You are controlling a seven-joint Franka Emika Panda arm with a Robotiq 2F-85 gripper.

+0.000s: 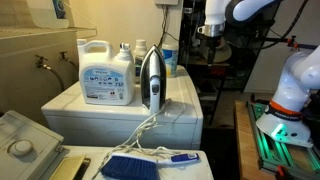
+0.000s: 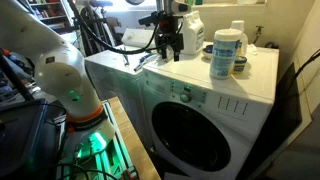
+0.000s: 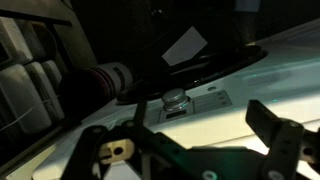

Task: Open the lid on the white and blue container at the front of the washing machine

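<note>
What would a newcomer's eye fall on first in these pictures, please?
Probably the large white washing machine, central in both exterior views. On its top stand a big white jug with a blue label and a black-and-silver iron, with the slim white and blue container near the front edge. Beside it, the white robot arm rises over a green glow.

White jointed robot arm (image 2: pixel 45 55) holds its black two-finger gripper (image 2: pixel 170 50) pointing down above the washing machine's top, jaws spread wide.
</note>
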